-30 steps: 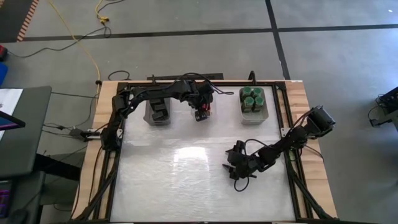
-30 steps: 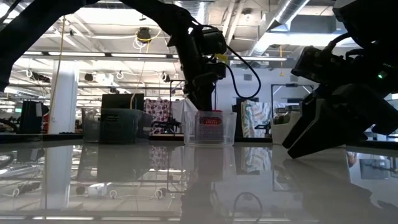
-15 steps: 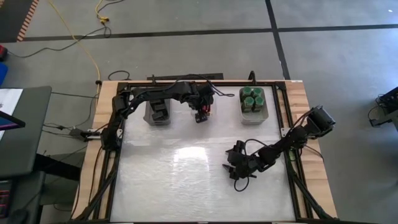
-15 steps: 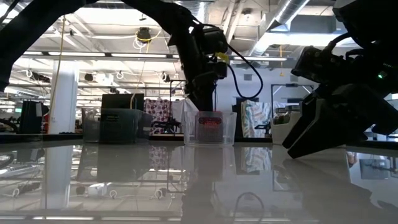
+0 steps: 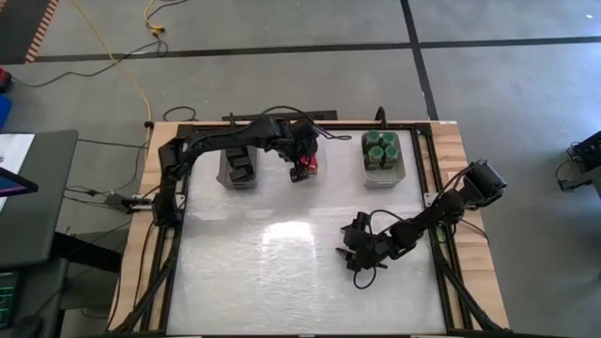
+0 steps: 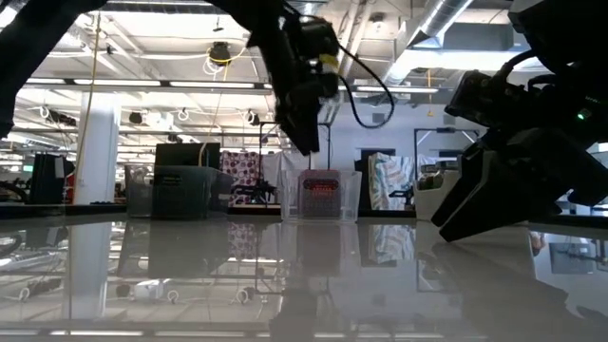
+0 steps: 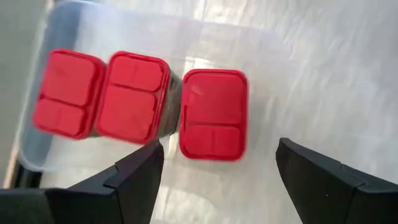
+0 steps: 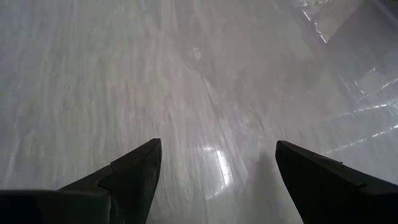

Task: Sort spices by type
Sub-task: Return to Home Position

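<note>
My left pincer [image 7: 217, 150] is spread wide and carrying nothing. It hangs above the clear bin [image 7: 38, 152] at the far middle of the bench [image 5: 282, 272]. Straight below it I see three red-lidded cans [image 7: 130, 96] side by side in that bin, and the fingers touch none of them. A second ago, in the low view, this arm was down at the bin's rim. Now it has lifted clear above the bin. To the left of the clear bin, the black boxes [image 5: 239, 169] sit in the left-hand bin [image 5: 225, 183]. To the right, the green-lidded jars [image 5: 381, 147] fill the grey bin [image 5: 383, 180]. My right pincer [image 8: 217, 149] hasn't budged. It is spread and empty, low over bare bench on the near right.
</note>
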